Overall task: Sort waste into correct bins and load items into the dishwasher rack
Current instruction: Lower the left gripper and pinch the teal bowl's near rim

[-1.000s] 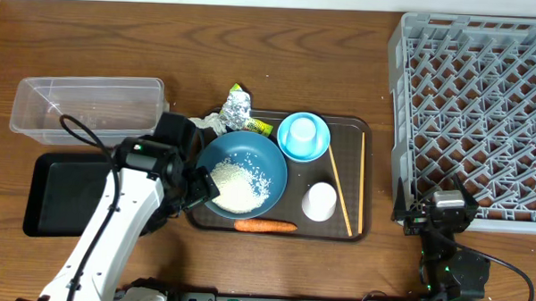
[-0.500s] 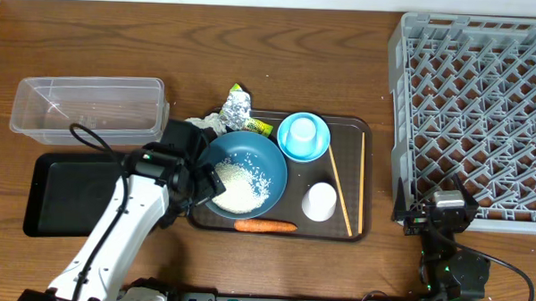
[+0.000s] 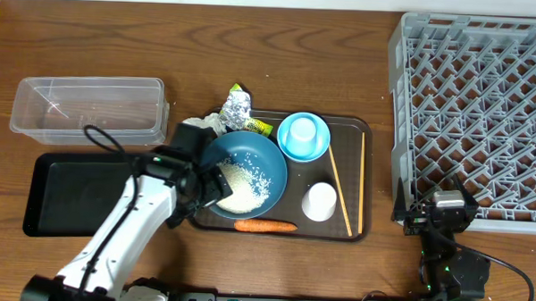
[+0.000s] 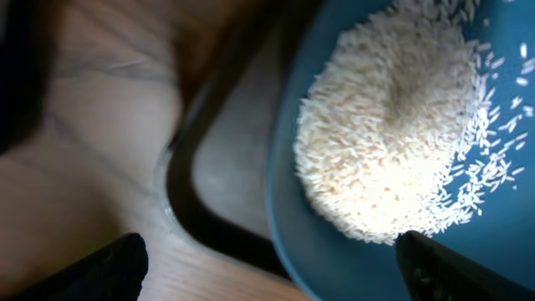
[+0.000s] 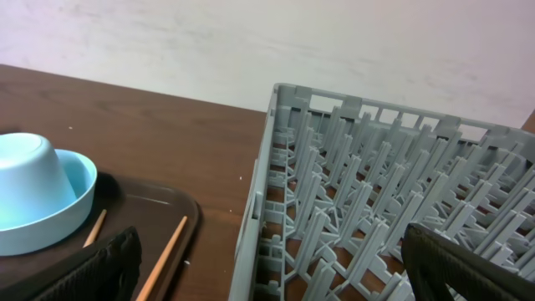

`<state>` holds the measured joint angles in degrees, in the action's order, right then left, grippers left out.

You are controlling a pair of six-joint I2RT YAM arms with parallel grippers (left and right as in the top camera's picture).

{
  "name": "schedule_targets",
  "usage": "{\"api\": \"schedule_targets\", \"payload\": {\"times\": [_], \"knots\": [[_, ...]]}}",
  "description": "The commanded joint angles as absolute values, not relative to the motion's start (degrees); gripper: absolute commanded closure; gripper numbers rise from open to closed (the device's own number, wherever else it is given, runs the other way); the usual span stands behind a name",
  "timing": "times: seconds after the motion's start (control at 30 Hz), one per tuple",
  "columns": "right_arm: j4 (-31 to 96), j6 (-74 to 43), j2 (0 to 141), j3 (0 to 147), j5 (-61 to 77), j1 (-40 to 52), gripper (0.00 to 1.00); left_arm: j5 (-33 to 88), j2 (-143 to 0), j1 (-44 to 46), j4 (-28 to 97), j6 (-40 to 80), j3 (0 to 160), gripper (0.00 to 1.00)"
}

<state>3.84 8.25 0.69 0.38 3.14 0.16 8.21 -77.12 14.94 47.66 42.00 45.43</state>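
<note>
The large dark blue bowl (image 3: 259,159) sits on the brown serving tray and holds a heap of white rice (image 3: 240,187) (image 4: 393,134). My left gripper (image 3: 209,188) (image 4: 276,280) is open and straddles the bowl's left rim, one finger outside and one inside by the rice. A carrot (image 3: 265,226) lies in front of the bowl. Foil (image 3: 237,106), a yellow-green wrapper (image 3: 256,126) and white paper (image 3: 200,123) lie behind it. A pale blue cup (image 3: 303,132) stands upside down in the small pale blue bowl (image 3: 286,148). My right gripper (image 3: 436,212) (image 5: 280,280) hangs open, holding nothing, at the rack's (image 3: 475,104) front left corner.
The brown serving tray (image 3: 360,134) also carries a whitish cup (image 3: 320,201) and two chopsticks (image 3: 340,191). A clear tub (image 3: 86,108) and a black tray (image 3: 70,193) lie left of it. The grey rack fills the right side.
My left arm has moved right and forward, bringing its open gripper over the big bowl's left rim. The right arm has not moved.
</note>
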Motion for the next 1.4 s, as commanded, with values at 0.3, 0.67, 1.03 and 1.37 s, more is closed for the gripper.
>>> {"api": "schedule_targets", "payload": {"times": [0.3,0.67,1.03,1.37], "knots": [[4.1,9.1,0.3,0.3,3.0,-0.4,0.01,8.3,-80.3,15.9,45.9,43.4,43.9,0.08],[4.1,9.1,0.3,0.3,3.0,-0.4,0.01,8.4,-81.3,16.1,43.9,43.4,43.3,0.21],[4.1,9.1,0.3,0.3,3.0,-0.4,0.01,8.6,-81.3,16.1,42.1,43.7,43.3,0.42],[4.1,9.1,0.3,0.3,3.0,-0.4,0.01,8.3,-81.3,17.5,40.2,43.8,42.2,0.49]]}}
